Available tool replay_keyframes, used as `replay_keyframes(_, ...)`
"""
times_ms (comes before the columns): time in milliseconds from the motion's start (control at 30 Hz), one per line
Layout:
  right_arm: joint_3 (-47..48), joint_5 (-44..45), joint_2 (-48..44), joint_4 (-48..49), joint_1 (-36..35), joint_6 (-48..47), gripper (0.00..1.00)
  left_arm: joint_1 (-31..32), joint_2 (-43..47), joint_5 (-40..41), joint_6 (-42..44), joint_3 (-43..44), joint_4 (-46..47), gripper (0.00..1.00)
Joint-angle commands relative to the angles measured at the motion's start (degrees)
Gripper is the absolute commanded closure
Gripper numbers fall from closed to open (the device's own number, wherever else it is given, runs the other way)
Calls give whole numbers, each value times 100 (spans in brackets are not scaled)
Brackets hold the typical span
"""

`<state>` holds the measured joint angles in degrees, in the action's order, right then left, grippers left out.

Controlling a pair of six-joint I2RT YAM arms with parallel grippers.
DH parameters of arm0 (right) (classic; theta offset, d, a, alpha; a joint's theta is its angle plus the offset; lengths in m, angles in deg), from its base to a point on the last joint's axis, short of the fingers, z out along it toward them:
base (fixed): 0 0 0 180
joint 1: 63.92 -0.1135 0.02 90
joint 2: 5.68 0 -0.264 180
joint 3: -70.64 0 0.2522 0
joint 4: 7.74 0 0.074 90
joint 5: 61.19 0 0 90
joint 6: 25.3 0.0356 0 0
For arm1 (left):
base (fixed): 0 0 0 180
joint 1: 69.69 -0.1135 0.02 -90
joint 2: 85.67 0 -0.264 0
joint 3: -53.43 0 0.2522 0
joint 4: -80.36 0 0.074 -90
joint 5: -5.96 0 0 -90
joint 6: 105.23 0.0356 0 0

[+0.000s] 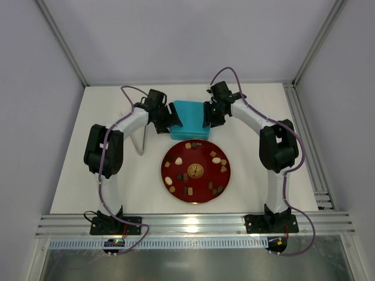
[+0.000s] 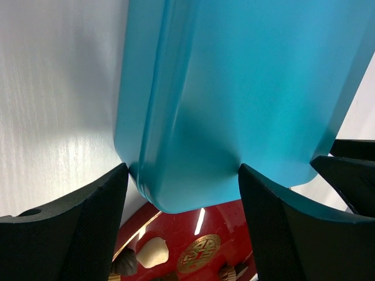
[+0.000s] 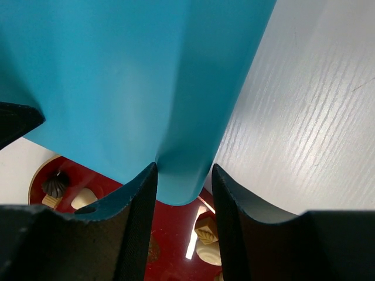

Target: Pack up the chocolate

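Many small chocolates, dark brown, tan and cream point(image 1: 215, 155), lie in a ring on a round red plate point(image 1: 199, 202). A round gold piece point(image 1: 195, 170) sits at its centre. A teal box point(image 1: 188, 120) hangs over the plate's far edge between both grippers. My left gripper point(image 1: 170, 123) is closing on its left side; in the left wrist view the jaws point(image 2: 183, 170) straddle a box corner point(image 2: 246, 88), both pads touching. My right gripper point(image 1: 208, 120) is shut on its right edge point(image 3: 117, 76), with the jaws point(image 3: 184, 167) close around it. Chocolates point(image 3: 206, 229) show below.
A thin grey metal rod point(image 1: 139, 140) stands left of the plate, near the left arm. Aluminium rails run along the near edge point(image 1: 193, 222) and the right side point(image 1: 304, 146). White walls close in the table.
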<state>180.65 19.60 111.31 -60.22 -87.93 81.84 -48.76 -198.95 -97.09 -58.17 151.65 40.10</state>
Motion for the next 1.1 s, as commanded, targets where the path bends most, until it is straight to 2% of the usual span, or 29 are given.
replay_keyframes(0,263,-72,-62,-66,-51,-150,55,8,-81,-39,145,263,128,27)
replay_keyframes(67,307,-63,-27,-83,-51,-176,55,8,-90,-74,145,220,163,30)
replay_keyframes(200,351,-89,8,-110,-51,-185,55,8,-63,-118,58,105,251,47)
replay_keyframes(367,421,-142,34,-127,-51,-185,55,8,104,-127,-13,-35,277,48)
replay_keyframes(433,404,-168,43,-127,-51,-185,55,16,130,-127,-13,-62,277,52)
replay_keyframes(667,211,-37,-1,-101,-51,-177,55,25,121,-144,-13,-158,137,53)
replay_keyframes(933,-97,104,-159,-4,-43,-185,50,34,218,-100,136,-176,-241,43)
replay_keyframes(1067,-124,95,-168,31,-51,-168,50,25,192,-30,189,-141,-364,40)
